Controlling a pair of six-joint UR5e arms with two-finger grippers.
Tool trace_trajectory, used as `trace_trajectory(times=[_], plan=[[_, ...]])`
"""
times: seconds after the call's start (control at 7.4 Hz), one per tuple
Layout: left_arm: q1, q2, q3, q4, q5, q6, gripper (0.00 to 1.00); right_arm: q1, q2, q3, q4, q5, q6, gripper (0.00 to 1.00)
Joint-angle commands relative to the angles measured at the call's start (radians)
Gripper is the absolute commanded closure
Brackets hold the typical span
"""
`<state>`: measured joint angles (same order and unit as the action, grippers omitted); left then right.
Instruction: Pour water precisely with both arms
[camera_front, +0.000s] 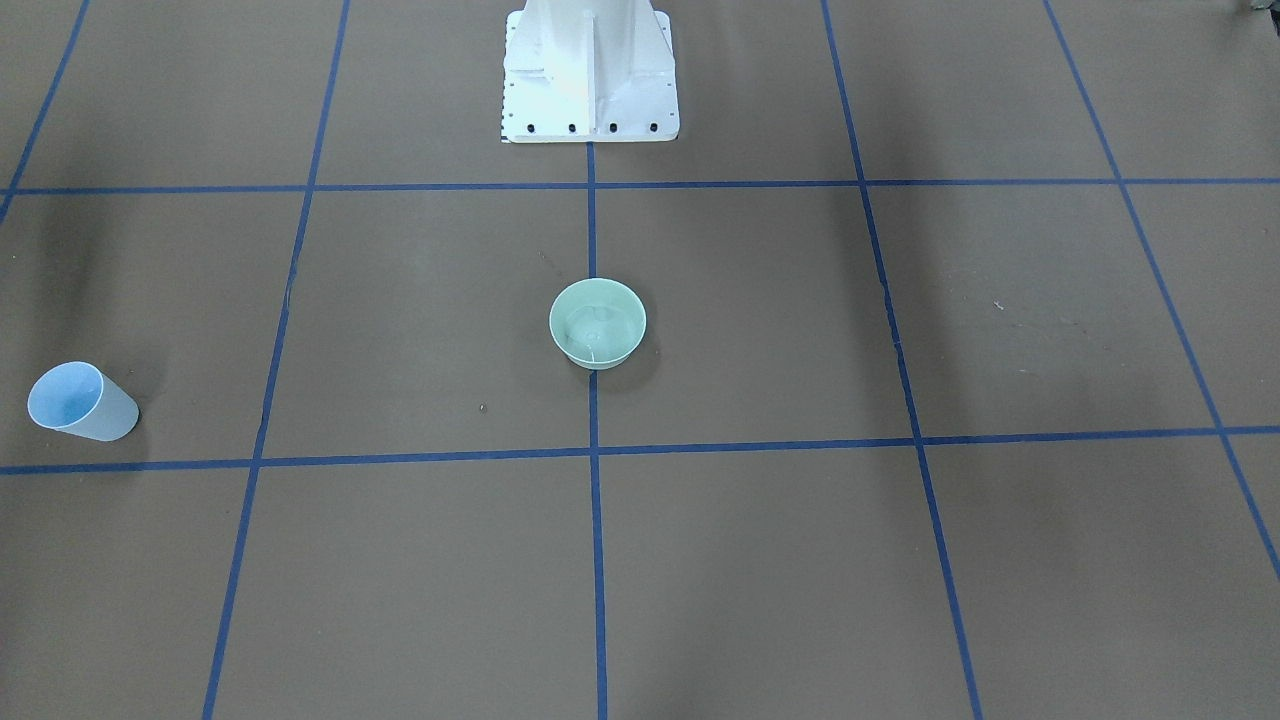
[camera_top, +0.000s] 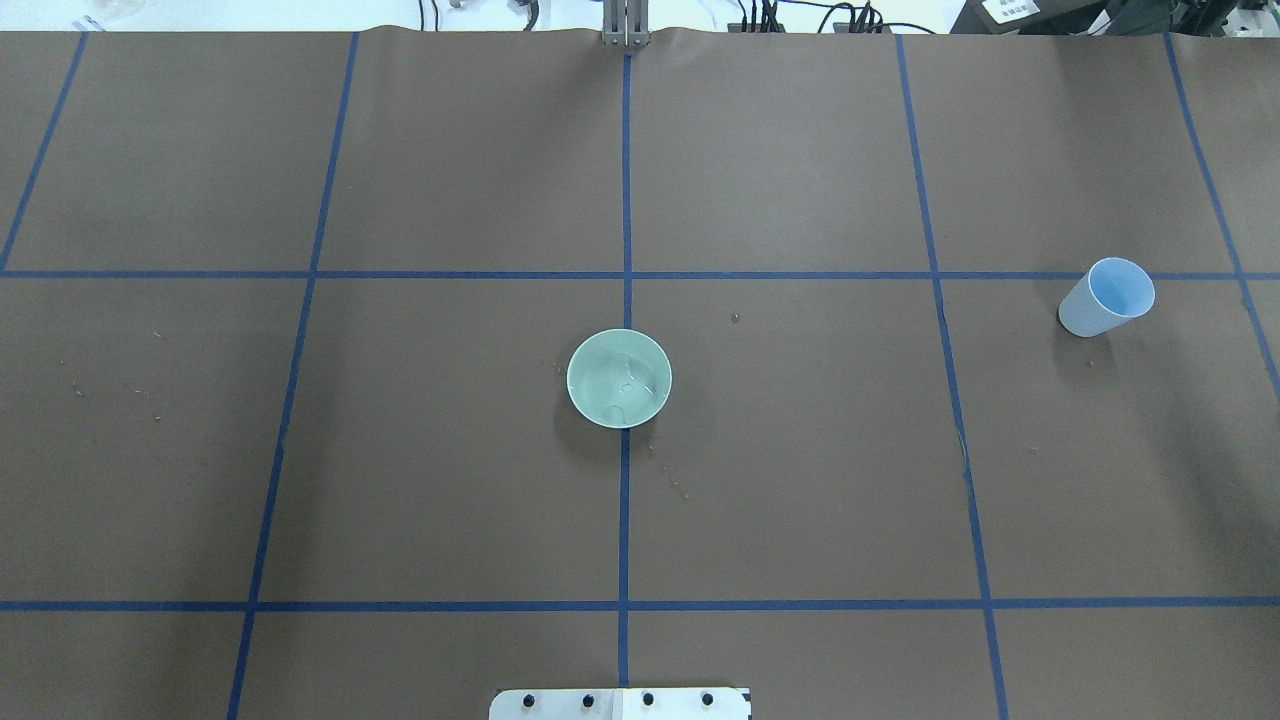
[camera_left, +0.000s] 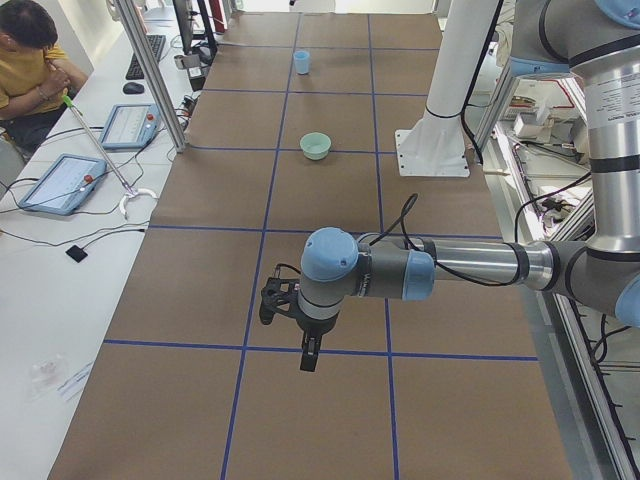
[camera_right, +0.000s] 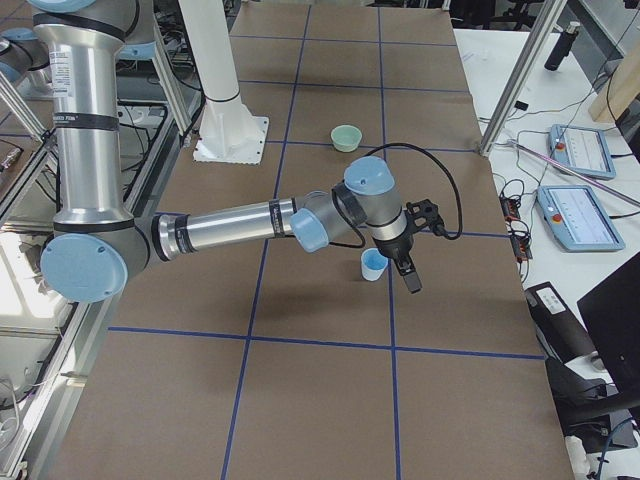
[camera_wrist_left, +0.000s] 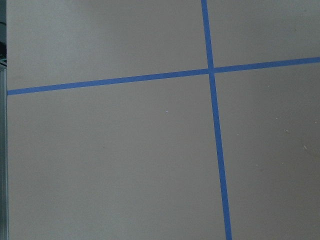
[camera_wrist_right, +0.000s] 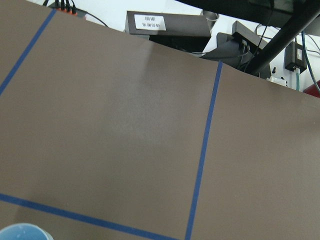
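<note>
The water (camera_top: 622, 388) lies in the bottom of the pale green bowl (camera_top: 619, 378), and you have neither tool near it: the left gripper (camera_left: 309, 352) hangs over the table (camera_top: 450, 480) well apart from the bowl on one side, and the right gripper (camera_right: 408, 272) hangs well apart from the bowl on the other side. Both grippers show only in the side views, so you cannot tell from these whether their jaws stand apart or together. Counted, you have one bowl, one pale blue cup (camera_top: 1106, 297), one white pedestal (camera_front: 590, 90) and two arms, the left arm (camera_left: 450, 265) and the right arm (camera_right: 240, 225), each stretched out level above the table. The water looks clear and colourless; you see it only as faint glints and thin ripple lines on the bowl's pale floor, a shallow layer well below the rim. The bowl stands upright on a blue tape line straight out from the pedestal. The cup stands upright, mouth up, far from the bowl on the right arm's side, and whether it holds any liquid cannot be told. Beyond the bowl, at the table's far edge from the pedestal, a person (camera_left: 30, 60) sits at a side desk.
</note>
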<state>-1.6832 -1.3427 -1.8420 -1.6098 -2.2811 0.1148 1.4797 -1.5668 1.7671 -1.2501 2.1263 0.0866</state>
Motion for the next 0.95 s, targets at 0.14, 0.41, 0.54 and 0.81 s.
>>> trace_trajectory(times=[0.14,0.41,0.54,0.81], plan=[[0.002,-0.007,0.006,0.005,0.000,-0.003,0.00,0.126,-0.005,-0.050,-0.285,0.131,-0.414,0.00],[0.000,-0.001,0.017,-0.001,0.000,0.002,0.00,0.186,-0.047,-0.174,-0.279,0.149,-0.502,0.00],[0.002,-0.001,0.021,-0.005,0.000,0.003,0.00,0.188,-0.070,-0.182,-0.279,0.117,-0.502,0.00],[0.002,0.000,0.018,-0.005,0.000,0.003,0.00,0.188,-0.108,-0.182,-0.284,0.070,-0.486,0.00]])
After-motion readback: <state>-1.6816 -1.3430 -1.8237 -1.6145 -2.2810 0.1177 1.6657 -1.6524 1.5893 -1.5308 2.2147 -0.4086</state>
